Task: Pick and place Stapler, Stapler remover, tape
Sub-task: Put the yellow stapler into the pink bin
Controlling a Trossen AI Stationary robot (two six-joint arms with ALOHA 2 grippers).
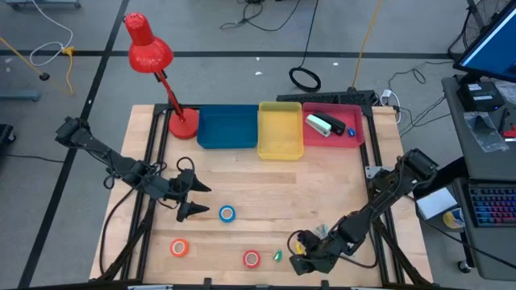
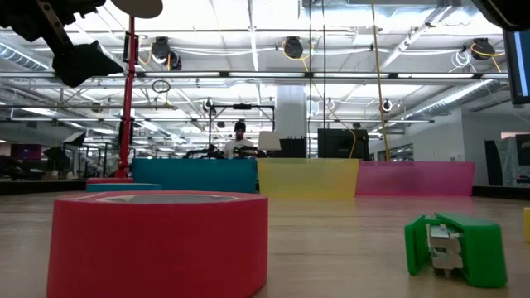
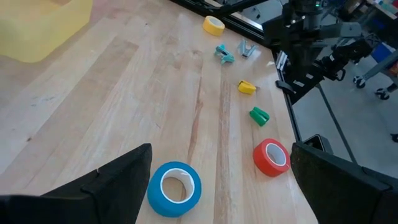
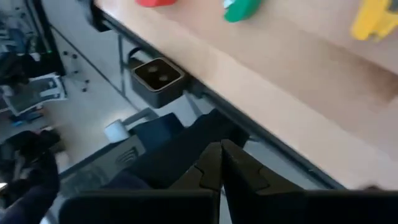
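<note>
A wooden bench (image 1: 266, 193) seen from above carries four tape rolls and three bins along its far edge. The left gripper (image 1: 193, 199) hangs over the left-centre of the bench with its fingers (image 3: 106, 186) spread wide and empty, the blue tape (image 1: 226, 213) lying flat just to its right; the wrist view shows that roll between the two dark fingers, apart from both. The orange tape (image 1: 179, 247) sits near the front edge on the left, the red tape (image 1: 251, 258) farther right along the same edge, with a small green clip (image 1: 277, 256) just beside it. The yellow tape (image 3: 213, 25) lies at the near right, close by the right gripper (image 1: 300, 259), which is moving above the bench's near edge with its fingers closed on nothing, pointing off the edge toward the floor. More small clips lie scattered around that corner.

Along the far side stand a blue bin (image 1: 227, 127), a yellow bin (image 1: 280, 129) and a pink bin (image 1: 355, 137), left to right, touching one another. The pink bin holds a stapler (image 1: 320, 123) and a dark object beside it, too small to identify. A red desk lamp (image 1: 149, 50) stands at the far left corner, next to the blue bin. A person sits in the room well behind the bench.
</note>
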